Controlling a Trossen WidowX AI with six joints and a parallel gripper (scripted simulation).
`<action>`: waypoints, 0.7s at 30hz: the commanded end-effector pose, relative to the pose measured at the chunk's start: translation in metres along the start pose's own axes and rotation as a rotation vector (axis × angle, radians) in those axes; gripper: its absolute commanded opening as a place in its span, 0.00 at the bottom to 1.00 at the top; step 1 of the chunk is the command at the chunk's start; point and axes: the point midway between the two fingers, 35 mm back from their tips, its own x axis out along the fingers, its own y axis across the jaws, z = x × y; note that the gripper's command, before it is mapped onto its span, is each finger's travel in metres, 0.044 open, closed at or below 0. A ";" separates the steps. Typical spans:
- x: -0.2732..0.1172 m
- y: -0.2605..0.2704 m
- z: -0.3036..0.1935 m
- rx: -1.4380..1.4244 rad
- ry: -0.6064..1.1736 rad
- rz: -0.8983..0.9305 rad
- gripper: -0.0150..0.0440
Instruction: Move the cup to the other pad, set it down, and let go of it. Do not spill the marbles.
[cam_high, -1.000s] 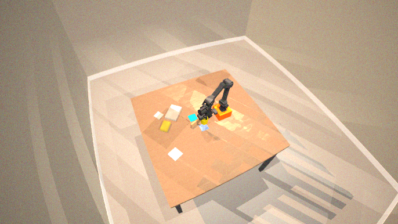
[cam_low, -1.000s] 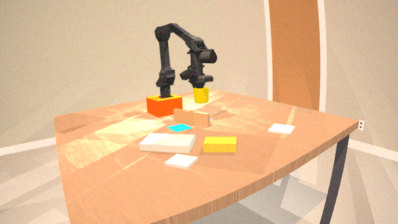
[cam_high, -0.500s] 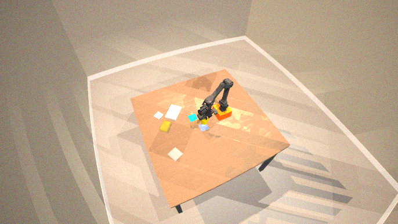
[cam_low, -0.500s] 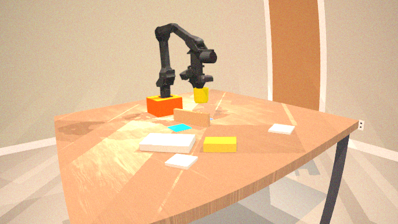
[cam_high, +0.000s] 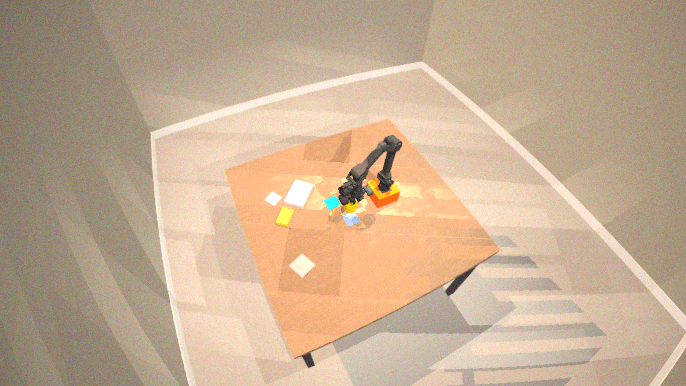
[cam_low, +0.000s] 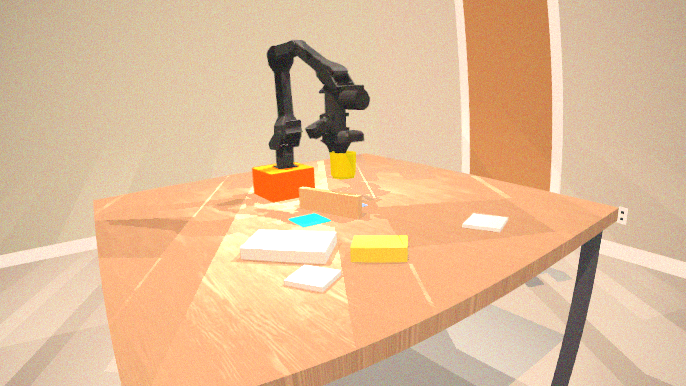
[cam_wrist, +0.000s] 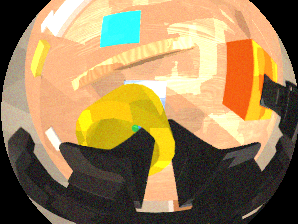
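Note:
The yellow cup (cam_high: 350, 206) (cam_low: 343, 166) (cam_wrist: 142, 97) hangs about upright in the air, clear of the table. My gripper (cam_low: 340, 150) (cam_wrist: 161, 123) is shut on the cup's wall at the rim. A green marble (cam_wrist: 135, 128) shows inside the cup; the rest of the inside is partly hidden by a finger. The pale blue pad (cam_high: 351, 220) (cam_low: 364, 205) (cam_wrist: 159, 90) lies below, partly covered by the cup in the wrist view. The cyan pad (cam_high: 332, 202) (cam_low: 309, 220) (cam_wrist: 121, 29) lies on the far side of a low wooden wall (cam_low: 330, 201) (cam_wrist: 130, 58).
The wall stands between the two pads. A white box (cam_high: 299, 193) (cam_low: 289, 246), a yellow block (cam_high: 285, 217) (cam_low: 379, 249) and a small white tile (cam_high: 273, 198) (cam_low: 312, 278) lie beyond the cyan pad. Another white tile (cam_high: 302, 265) (cam_low: 485, 222) lies apart. The arm stands on an orange block (cam_low: 283, 183) (cam_wrist: 238, 80).

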 end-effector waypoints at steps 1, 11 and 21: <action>-0.001 0.003 0.007 -0.003 0.004 0.005 0.25; -0.001 0.008 0.023 -0.004 0.003 0.007 0.25; -0.001 0.013 0.040 -0.005 0.002 0.008 0.25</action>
